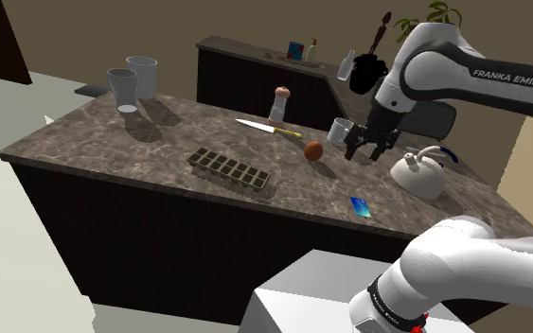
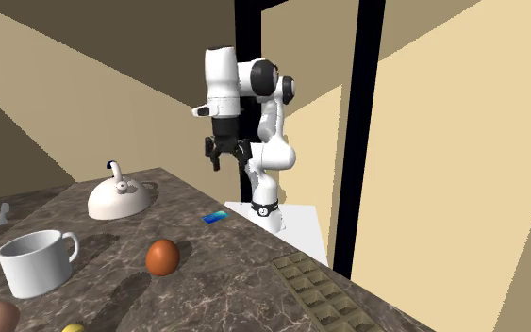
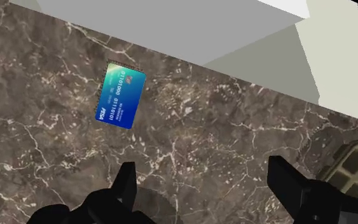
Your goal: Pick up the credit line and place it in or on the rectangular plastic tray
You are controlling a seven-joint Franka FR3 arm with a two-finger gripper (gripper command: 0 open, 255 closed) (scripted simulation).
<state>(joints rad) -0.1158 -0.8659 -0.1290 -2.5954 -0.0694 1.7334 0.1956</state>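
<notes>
A blue-green credit card (image 1: 360, 207) lies flat on the dark marble counter near its front edge; it also shows as the card (image 2: 216, 218) and the card (image 3: 120, 95). The rectangular tray (image 1: 229, 169) with several compartments sits toward the shoulder view's left of the card, also seen as the tray (image 2: 326, 292) and the tray corner (image 3: 351, 167). My gripper (image 1: 367, 147) hangs open well above the counter, between the mug and the kettle, holding nothing. In the wrist view the gripper (image 3: 199, 181) points down at bare marble, with the card ahead of the fingers and apart from them.
On the counter stand a white kettle (image 1: 419, 173), a white mug (image 1: 340, 130), a brown egg (image 1: 313, 149), a knife (image 1: 266, 128), a pepper mill (image 1: 278, 103) and two large white cups (image 1: 133, 82). The white stand (image 1: 302, 303) sits below the counter's front edge.
</notes>
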